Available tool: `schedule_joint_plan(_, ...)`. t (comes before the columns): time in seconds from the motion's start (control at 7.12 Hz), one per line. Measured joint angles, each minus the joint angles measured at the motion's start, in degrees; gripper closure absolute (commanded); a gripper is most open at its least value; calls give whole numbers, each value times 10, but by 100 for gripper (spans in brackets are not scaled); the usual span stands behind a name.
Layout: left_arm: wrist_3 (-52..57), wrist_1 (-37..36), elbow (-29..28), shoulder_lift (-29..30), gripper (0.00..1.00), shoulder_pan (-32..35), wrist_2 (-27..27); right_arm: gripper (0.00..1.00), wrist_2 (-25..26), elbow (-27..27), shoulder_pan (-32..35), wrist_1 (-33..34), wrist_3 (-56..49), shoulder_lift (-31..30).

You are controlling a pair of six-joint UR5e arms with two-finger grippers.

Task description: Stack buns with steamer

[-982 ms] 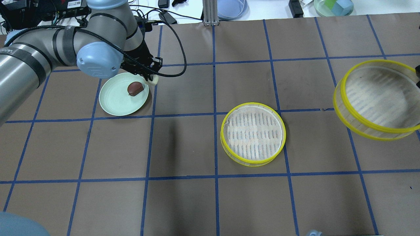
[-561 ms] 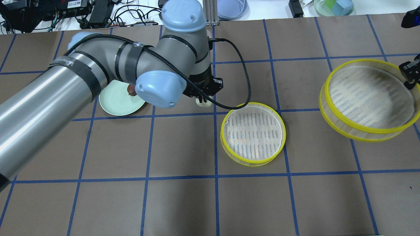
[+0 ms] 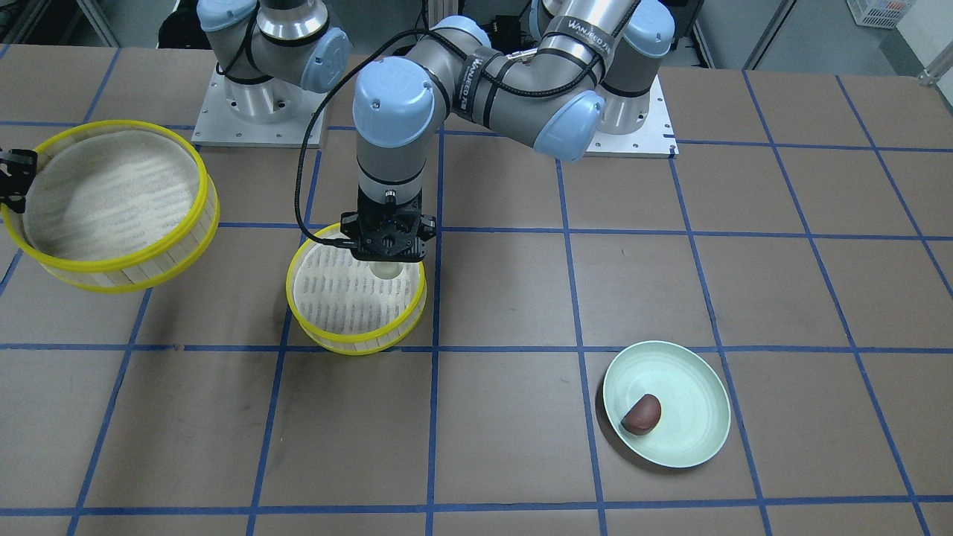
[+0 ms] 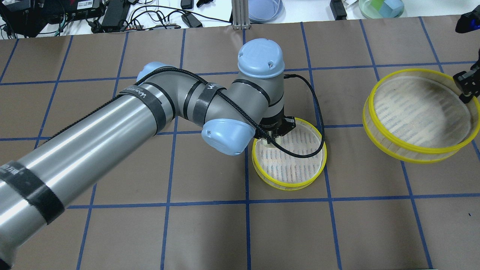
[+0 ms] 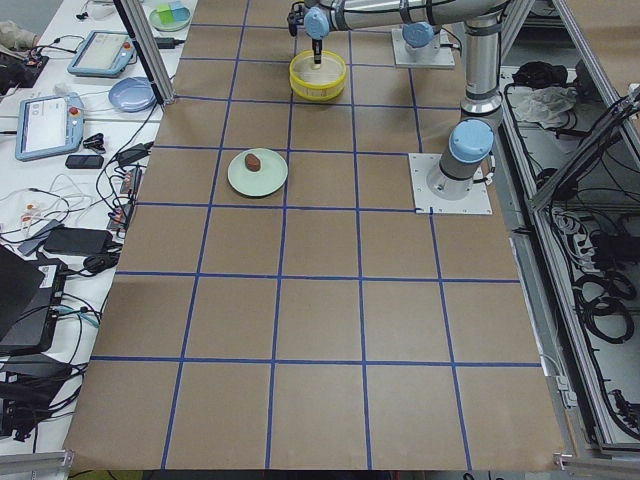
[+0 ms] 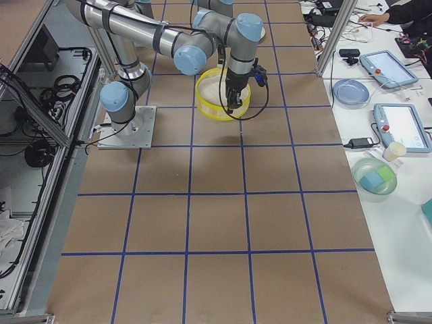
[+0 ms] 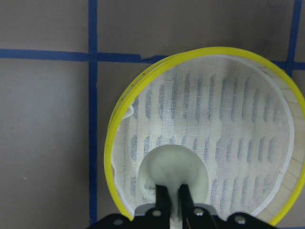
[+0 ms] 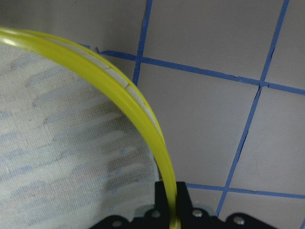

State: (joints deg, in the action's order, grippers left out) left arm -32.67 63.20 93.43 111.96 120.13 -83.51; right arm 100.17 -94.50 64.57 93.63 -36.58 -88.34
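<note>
Left arm has swung from beside the plate (image 3: 692, 447) to the centre tray (image 4: 288, 185). Its pincer (image 7: 174, 200) now hangs over the tray floor near the rim, pinched narrow on the cream bun (image 7: 175, 164) — a smooth pale dome. Brown bun (image 3: 642, 414), dark reddish w/ one flat side, lies on the green plate. Right pincer (image 4: 465, 90) grips the rim of the 2nd tray (image 4: 420, 150), held tilted above the counter (image 3: 521, 298), well apart from the 1st. Trays alike: yellow rims, slatted sides, whitish slotted floors. Count — 2 buns, 2 trays, 1 plate.
</note>
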Motion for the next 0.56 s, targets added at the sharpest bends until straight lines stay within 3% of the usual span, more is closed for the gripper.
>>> schedule_joint_plan(0.14,-1,-9,0,8,9,4,0,100,-3,-1,1,0,6,0)
schedule_joint_plan(0.28,-3,-13,1,11,0,6,0,100,-9,-3,2,-1,18,1)
schedule_joint_plan(0.56,-15,-15,1,11,0,6,2,100,-27,-5,29,-2,62,5)
